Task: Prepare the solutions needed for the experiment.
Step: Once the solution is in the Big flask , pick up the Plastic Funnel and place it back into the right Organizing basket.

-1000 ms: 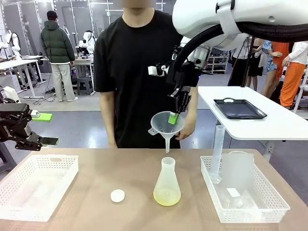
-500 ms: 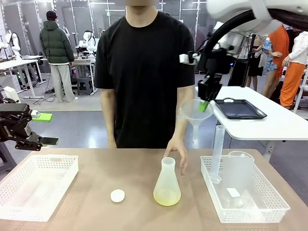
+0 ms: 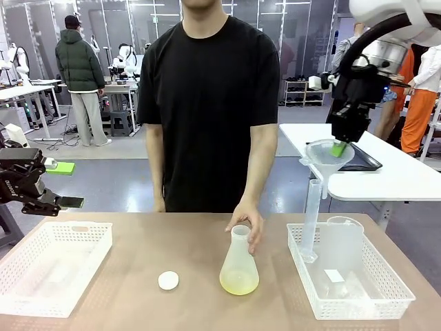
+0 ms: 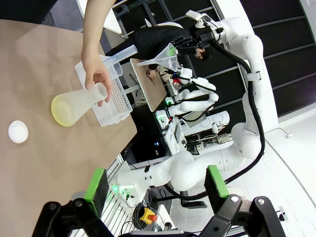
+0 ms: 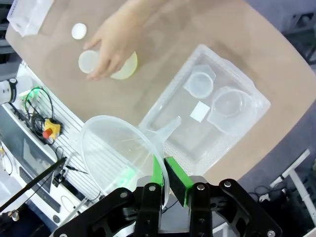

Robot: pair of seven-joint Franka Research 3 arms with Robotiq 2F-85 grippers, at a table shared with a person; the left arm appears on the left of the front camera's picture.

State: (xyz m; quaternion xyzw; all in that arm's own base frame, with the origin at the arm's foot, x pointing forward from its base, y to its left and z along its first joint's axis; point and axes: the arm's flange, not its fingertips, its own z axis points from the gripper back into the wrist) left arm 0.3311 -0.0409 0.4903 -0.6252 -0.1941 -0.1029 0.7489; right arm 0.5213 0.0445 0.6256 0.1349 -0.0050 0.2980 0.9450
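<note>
A frosted conical flask (image 3: 239, 256) stands mid-table with the solutions (image 3: 239, 282), a shallow pale yellow layer, in its base. The person's hand (image 3: 249, 222) rests on the flask's neck. High at the right, my right gripper (image 3: 339, 147) is shut on the rim of a clear funnel (image 3: 326, 156), above the graduated cylinder (image 3: 311, 219). The right wrist view looks down past the funnel (image 5: 116, 150), pinched in the right gripper (image 5: 167, 176), at the hand (image 5: 116, 42) over the flask (image 5: 127, 68). My left gripper (image 3: 64, 185) hangs open and empty off the table's left edge.
A white basket (image 3: 360, 301) at the right holds the cylinder and a beaker (image 3: 342, 243). Another white basket (image 3: 52, 267) sits at the left. A small white round cap (image 3: 168, 280) lies left of the flask. The person stands at the far edge.
My right arm has carried the funnel rightward, from above the flask to over the right basket. The person's hand has come down onto the flask's neck. The left arm has not moved.
</note>
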